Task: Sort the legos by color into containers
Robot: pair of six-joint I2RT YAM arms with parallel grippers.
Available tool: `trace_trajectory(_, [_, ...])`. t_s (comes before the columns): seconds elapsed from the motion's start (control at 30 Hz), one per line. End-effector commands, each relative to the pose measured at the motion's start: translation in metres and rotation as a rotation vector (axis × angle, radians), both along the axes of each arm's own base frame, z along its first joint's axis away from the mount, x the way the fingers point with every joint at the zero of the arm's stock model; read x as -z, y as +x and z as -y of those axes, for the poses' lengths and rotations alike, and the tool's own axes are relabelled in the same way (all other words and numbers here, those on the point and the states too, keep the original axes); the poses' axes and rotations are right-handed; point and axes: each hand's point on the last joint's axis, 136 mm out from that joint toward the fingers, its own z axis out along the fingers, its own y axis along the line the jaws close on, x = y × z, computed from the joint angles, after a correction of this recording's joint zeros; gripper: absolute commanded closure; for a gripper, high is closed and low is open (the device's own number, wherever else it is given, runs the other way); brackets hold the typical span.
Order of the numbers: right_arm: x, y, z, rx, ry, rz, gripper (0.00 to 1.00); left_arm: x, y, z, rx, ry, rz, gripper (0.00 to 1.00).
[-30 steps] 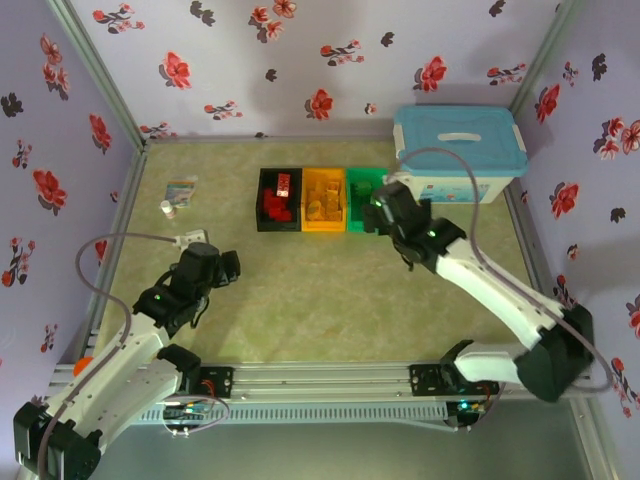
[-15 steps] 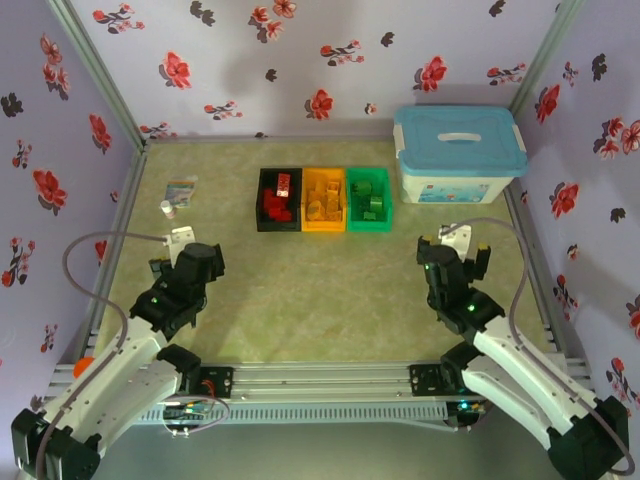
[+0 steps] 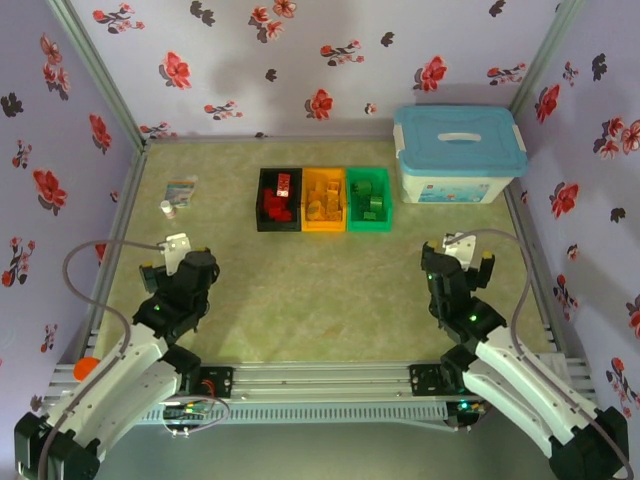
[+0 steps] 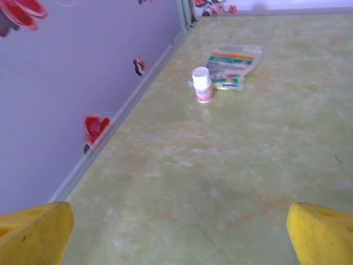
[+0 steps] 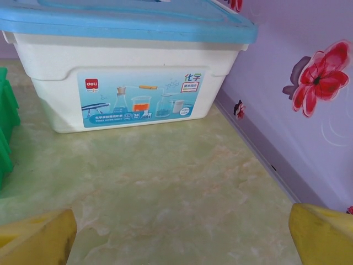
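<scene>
Left pincer (image 4: 179,237): yellow fingertips (image 4: 33,234) cut by bottom edge, just inner corners in frame. Small bottle (image 4: 203,84): label blurred. Packet (image 4: 233,65): print unreadable. Right pincer (image 5: 182,237): fingertips likewise cropped at bottom corners. White box (image 5: 132,83): blue lid (image 5: 121,19) cut by top edge. Green bin (image 5: 6,127): sliver at left edge, inside hidden. Overhead: legos (image 3: 285,184) in bins (image 3: 322,228) too small to count; orange object (image 3: 82,366) partly hidden behind left arm (image 3: 120,370).
</scene>
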Motion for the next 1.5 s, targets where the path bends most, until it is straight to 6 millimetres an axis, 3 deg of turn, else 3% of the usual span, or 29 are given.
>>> trace_trajectory(0.0, [0.000, -0.007, 0.007, 0.015, -0.003, 0.041, 0.01, -0.013, -0.006, -0.013, -0.060, 0.031, 0.099, 0.01])
trace_trajectory(0.27, [0.013, -0.024, 0.017, 0.007, 0.034, 0.097, 0.01, -0.022, -0.023, -0.029, -0.112, 0.022, 0.234, 0.00])
trace_trajectory(0.4, [0.029, -0.027, 0.016, -0.009, 0.034, 0.068, 0.00, 0.002, -0.026, -0.031, -0.124, 0.072, 0.208, 0.00])
trace_trajectory(0.47, [0.029, -0.026, 0.014, -0.015, 0.038, 0.072, 0.01, 0.016, -0.024, -0.029, -0.119, 0.083, 0.201, 0.00])
trace_trajectory(0.97, [0.022, -0.011, 0.018, 0.039, 0.028, 0.164, 0.01, 0.014, -0.005, -0.013, -0.058, 0.126, 0.221, 0.00])
trace_trajectory(1.47, [0.023, -0.003, 0.032, 0.108, 0.069, 0.235, 0.01, 0.013, -0.007, -0.023, -0.095, 0.085, 0.275, 0.00])
